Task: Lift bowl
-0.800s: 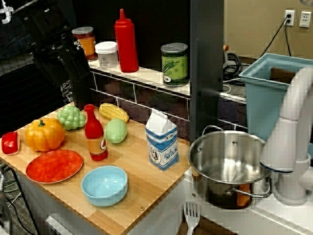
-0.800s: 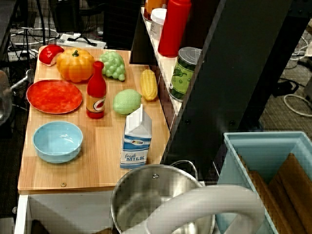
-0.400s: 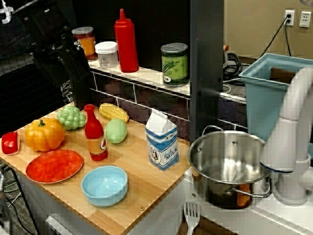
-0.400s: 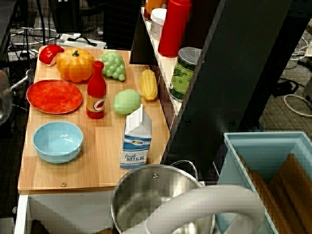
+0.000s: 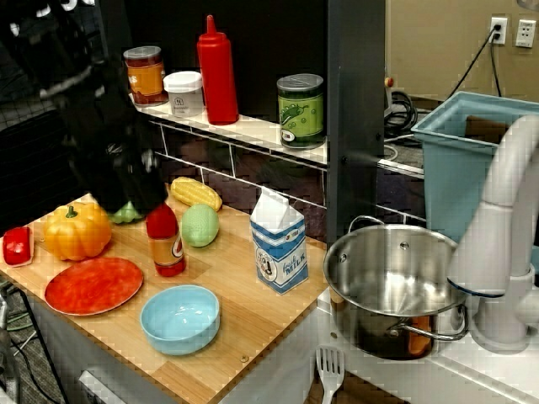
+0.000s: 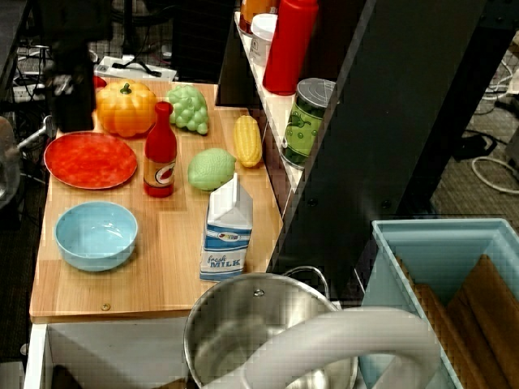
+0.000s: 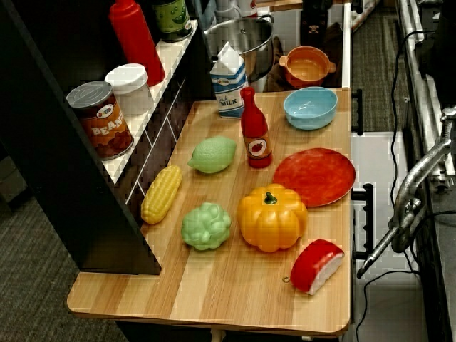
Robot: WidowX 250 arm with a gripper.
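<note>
The light-blue bowl [image 5: 179, 318] sits upright and empty near the front edge of the wooden board, in front of the red sauce bottle [image 5: 165, 240]. It also shows in the view from above [image 6: 96, 235] and in the view from the board's far end [image 7: 311, 107]. My gripper [image 5: 128, 195] is a dark blurred mass hanging over the back left of the board, well apart from the bowl. From above, the gripper [image 6: 71, 109] hangs beside the pumpkin [image 6: 125, 108]. Its fingers are too dark and blurred to read. The far-end view does not show it.
On the board stand a red-orange plate [image 5: 93, 285], a milk carton [image 5: 279, 242], corn [image 5: 195, 193], a green lime-like fruit [image 5: 200, 225] and a red piece [image 5: 17, 245]. A steel pot [image 5: 394, 282] sits to the right. A shelf holds a ketchup bottle [image 5: 218, 72] and cans.
The dark arm has swung down and to the right from the upper left and now hides the green grapes in the front view. The bowl and the other objects have not moved.
</note>
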